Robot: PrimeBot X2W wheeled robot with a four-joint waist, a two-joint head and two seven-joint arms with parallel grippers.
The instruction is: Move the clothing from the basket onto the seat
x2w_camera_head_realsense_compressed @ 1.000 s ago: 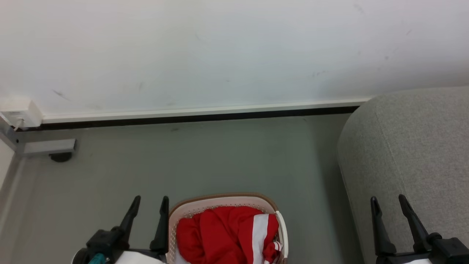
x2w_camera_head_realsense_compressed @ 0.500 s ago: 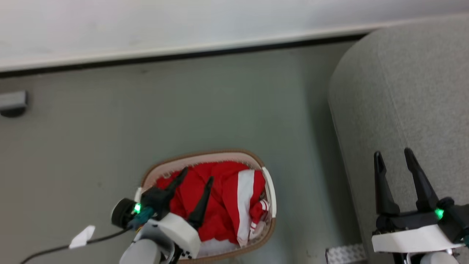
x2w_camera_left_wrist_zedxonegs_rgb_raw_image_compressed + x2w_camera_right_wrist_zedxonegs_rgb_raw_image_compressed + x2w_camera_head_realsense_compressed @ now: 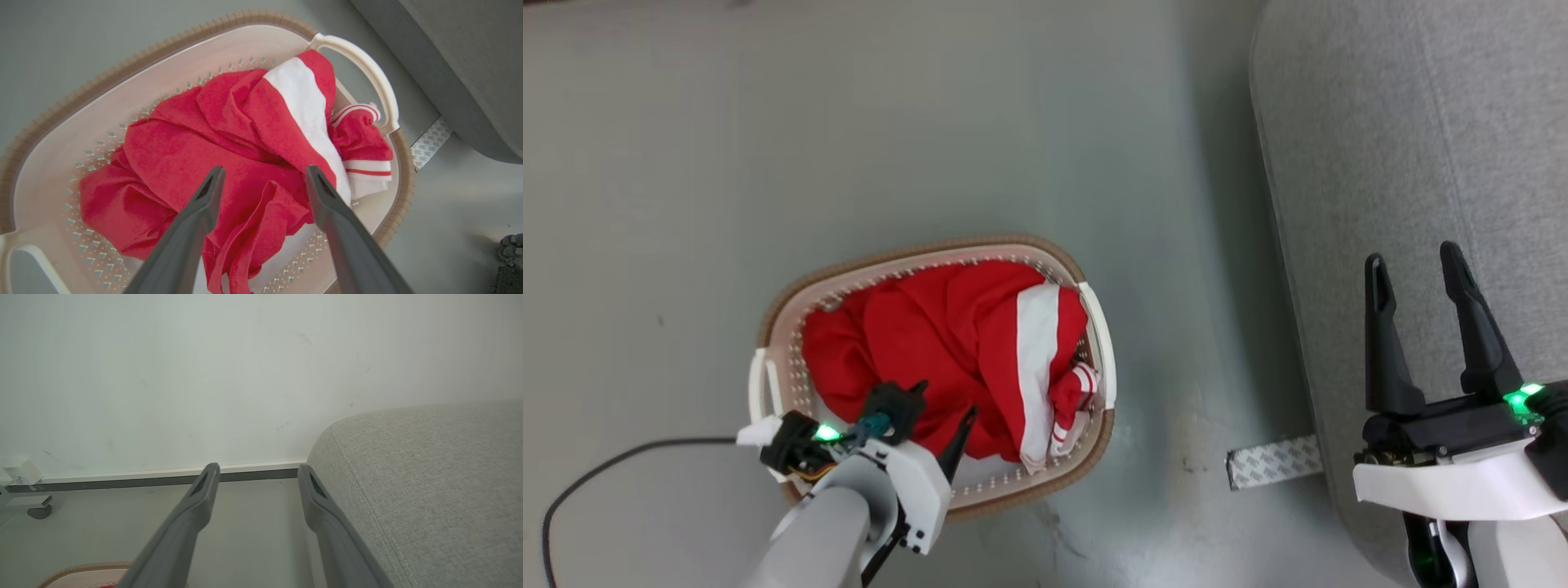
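Note:
The clothing point(image 3: 947, 343), red with a white stripe, lies crumpled in the basket point(image 3: 1094, 327) on the floor. My left gripper point(image 3: 943, 402) hangs over the basket's near side, pointing down at the cloth, open and holding nothing. In the left wrist view its fingers point(image 3: 264, 171) straddle a red fold of the clothing point(image 3: 229, 139) just above it, inside the basket point(image 3: 81, 130). My right gripper point(image 3: 1413, 257) stands open and empty over the grey seat point(image 3: 1421, 122) on the right. The right wrist view looks past the open gripper point(image 3: 258, 468) to the seat point(image 3: 429, 477) and wall.
Grey floor surrounds the basket. A patterned tape strip point(image 3: 1274, 461) lies on the floor by the seat's edge. A black cable point(image 3: 596, 465) trails at the lower left. In the right wrist view a wall with skirting point(image 3: 122, 477) and a caster foot point(image 3: 39, 510) stand beyond.
The head camera has tilted down, so the wall has left the picture. My left gripper has swung from beside the basket to above the clothing, pointing down. Both grippers have stayed open.

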